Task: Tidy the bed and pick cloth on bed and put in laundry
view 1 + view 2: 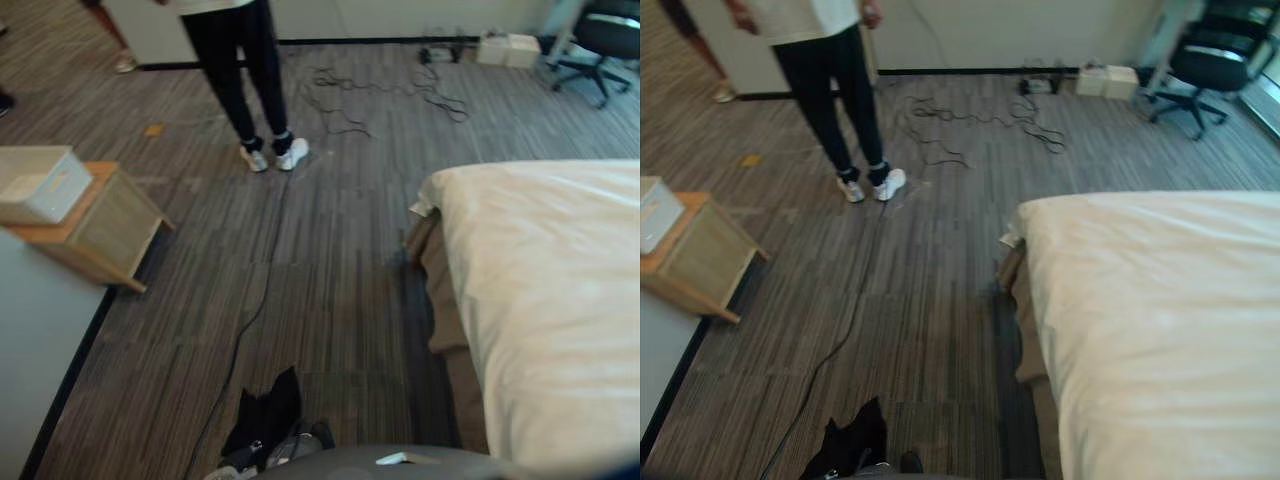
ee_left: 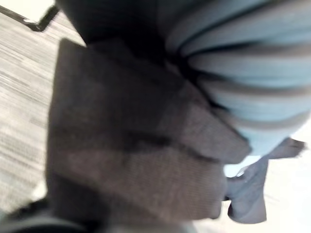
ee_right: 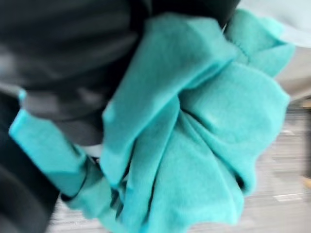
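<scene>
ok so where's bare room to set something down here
The bed is bare on top. The floor between the nightstand and the bed is open too. Crowded: a white box takes most of the nightstand, and cables, a person and a chair sit by the far wall.

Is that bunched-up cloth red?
No, the bunched cloth in the right wrist view is teal all over, with no red on it.

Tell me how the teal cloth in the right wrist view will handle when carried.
The teal cloth is bunched in deep, soft folds, so it is probably floppy and would sag rather than hold a shape. It looks thin, so it is likely light for its bulk. One loose strip hangs out of the bunch and could trail or snag.
</scene>
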Robot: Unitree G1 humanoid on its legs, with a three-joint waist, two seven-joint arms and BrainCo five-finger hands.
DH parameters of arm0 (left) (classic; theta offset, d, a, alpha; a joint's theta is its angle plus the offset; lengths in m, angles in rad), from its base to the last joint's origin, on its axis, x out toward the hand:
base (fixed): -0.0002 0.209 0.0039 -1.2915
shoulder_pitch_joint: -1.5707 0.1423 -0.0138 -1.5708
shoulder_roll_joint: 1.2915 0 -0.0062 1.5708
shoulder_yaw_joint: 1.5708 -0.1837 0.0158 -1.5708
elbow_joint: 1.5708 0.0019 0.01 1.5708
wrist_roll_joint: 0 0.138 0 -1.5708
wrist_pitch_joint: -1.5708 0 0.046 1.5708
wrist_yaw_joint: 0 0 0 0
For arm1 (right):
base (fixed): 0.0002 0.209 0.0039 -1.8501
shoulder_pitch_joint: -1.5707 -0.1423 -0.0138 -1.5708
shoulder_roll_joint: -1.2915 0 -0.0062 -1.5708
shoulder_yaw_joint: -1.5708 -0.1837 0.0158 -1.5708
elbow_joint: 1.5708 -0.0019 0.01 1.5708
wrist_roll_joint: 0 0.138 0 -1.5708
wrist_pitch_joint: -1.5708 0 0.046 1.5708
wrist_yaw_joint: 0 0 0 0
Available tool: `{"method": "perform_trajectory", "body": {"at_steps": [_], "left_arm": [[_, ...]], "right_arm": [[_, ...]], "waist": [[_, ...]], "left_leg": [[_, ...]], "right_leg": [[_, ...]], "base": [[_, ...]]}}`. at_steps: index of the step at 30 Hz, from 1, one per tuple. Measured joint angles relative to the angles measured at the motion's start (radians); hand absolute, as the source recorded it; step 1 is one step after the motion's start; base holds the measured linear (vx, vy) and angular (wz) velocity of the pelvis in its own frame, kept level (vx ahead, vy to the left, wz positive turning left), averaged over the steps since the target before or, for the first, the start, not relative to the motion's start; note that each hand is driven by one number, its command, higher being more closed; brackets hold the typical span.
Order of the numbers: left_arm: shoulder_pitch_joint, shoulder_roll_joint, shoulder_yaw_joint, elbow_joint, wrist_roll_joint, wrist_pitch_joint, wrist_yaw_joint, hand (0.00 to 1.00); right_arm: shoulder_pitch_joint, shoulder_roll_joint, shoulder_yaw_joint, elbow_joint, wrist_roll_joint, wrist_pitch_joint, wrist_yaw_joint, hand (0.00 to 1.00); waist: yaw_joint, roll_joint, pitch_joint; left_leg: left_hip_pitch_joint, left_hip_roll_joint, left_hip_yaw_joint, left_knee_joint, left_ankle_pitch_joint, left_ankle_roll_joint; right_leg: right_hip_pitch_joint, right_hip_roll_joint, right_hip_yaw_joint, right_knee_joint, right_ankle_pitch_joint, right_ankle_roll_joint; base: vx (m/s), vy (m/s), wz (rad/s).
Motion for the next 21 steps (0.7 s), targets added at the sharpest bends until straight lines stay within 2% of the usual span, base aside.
{"method": "perform_trajectory", "body": {"at_steps": [1, 2, 3, 4, 6, 8, 11, 13, 14, 20, 21], "left_arm": [[-0.024, 0.017, -0.016, 0.006, 0.004, -0.001, -0.016, 1.0], [-0.035, 0.043, -0.032, 0.006, 0.004, -0.004, -0.025, 1.0], [-0.04, 0.046, -0.031, 0.012, 0.003, -0.006, -0.024, 1.0], [-0.039, 0.037, -0.029, 0.013, 0.002, -0.006, -0.024, 1.0], [-0.031, 0.013, -0.025, 0.017, -0.001, -0.005, -0.025, 1.0], [-0.017, 0.009, -0.025, 0.02, -0.01, -0.003, -0.03, 1.0], [-0.022, 0.014, -0.019, 0.024, -0.024, -0.004, -0.067, 1.0], [-0.021, 0.015, -0.016, 0.023, -0.028, -0.004, -0.068, 1.0], [0.051, -0.023, 0.059, 0.012, -0.029, 0.002, -0.068, 1.0], [0.052, -0.023, 0.063, 0.012, -0.028, 0.002, -0.069, 1.0], [0.052, -0.026, 0.079, 0.012, -0.026, 0.003, -0.087, 1.0]], "right_arm": [[0.001, 0.01, 0.001, -0.016, 0.015, -0.03, 0.007, 1.0], [0.005, 0.028, 0.004, -0.016, 0.038, -0.054, 0.012, 1.0], [0.006, 0.037, 0.006, -0.013, 0.047, -0.059, 0.011, 1.0], [0.005, 0.028, 0.008, -0.003, 0.053, -0.059, 0.016, 1.0], [0.007, 0.009, 0.005, -0.015, 0.102, -0.061, 0.033, 1.0], [0.014, 0.009, 0.004, -0.017, 0.137, -0.06, 0.042, 1.0], [0.029, 0.014, 0.003, -0.034, 0.137, -0.057, 0.059, 1.0], [0.031, 0.015, 0.003, -0.036, 0.137, -0.057, 0.059, 1.0], [0.113, 0.031, -0.029, -0.079, 0.132, -0.07, 0.067, 1.0], [0.112, 0.031, -0.03, -0.079, 0.133, -0.07, 0.066, 1.0], [0.112, 0.032, -0.031, -0.079, 0.143, -0.066, 0.062, 1.0]], "waist": [[0.002, -0.018, 0.007], [0.003, -0.062, 0.015], [0.003, -0.075, 0.018], [0.009, -0.074, 0.012], [0.0, -0.036, 0.027], [-0.007, -0.024, 0.021], [-0.01, -0.021, 0.017], [-0.01, -0.025, 0.016], [-0.021, -0.006, -0.059], [-0.02, -0.006, -0.059], [-0.019, -0.006, -0.059]], "left_leg": [[-0.005, -0.002, -0.035, 0.0, 0.009, -0.006], [0.0, -0.036, -0.053, -0.001, 0.012, -0.014], [0.005, -0.052, -0.055, -0.012, 0.009, -0.021], [0.024, -0.059, -0.037, -0.044, 0.015, -0.034], [0.031, -0.045, -0.009, -0.059, 0.032, -0.041], [0.033, -0.035, 0.003, -0.059, 0.033, -0.046], [0.037, -0.02, 0.022, -0.059, 0.037, -0.065], [0.035, -0.02, 0.026, -0.059, 0.041, -0.071], [0.054, -0.004, 0.1, -0.06, 0.045, -0.068], [0.054, -0.002, 0.098, -0.06, 0.045, -0.068], [0.053, -0.005, 0.088, -0.06, 0.045, -0.067]], "right_leg": [[-0.023, 0.1, 0.151, -0.114, -0.003, 0.0], [-0.036, 0.126, 0.228, -0.205, 0.066, -0.01], [-0.031, 0.111, 0.208, -0.207, 0.03, -0.01], [-0.008, 0.111, 0.222, -0.259, 0.011, 0.01], [-0.013, 0.13, 0.232, -0.286, 0.022, 0.009], [-0.006, 0.145, 0.246, -0.299, 0.031, 0.007], [0.024, 0.168, 0.249, -0.358, 0.064, 0.015], [0.025, 0.169, 0.25, -0.37, 0.075, 0.023], [0.071, 0.198, 0.252, -0.449, 0.112, 0.004], [0.069, 0.195, 0.251, -0.45, 0.112, 0.004], [0.071, 0.195, 0.246, -0.45, 0.112, 0.004]], "base": [[0.04, -0.093, 1.1], [0.01, -0.155, 0.79], [0.03, -0.139, 0.29], [0.02, -0.111, -0.13], [0.01, -0.056, -0.35], [0.02, -0.073, -0.27], [0.03, -0.063, -0.11], [0.0, 0.0, 0.0], [0.0, 0.0, 0.0], [0.0, 0.0, 0.0], [0.0, 0.0, 0.05]]}}
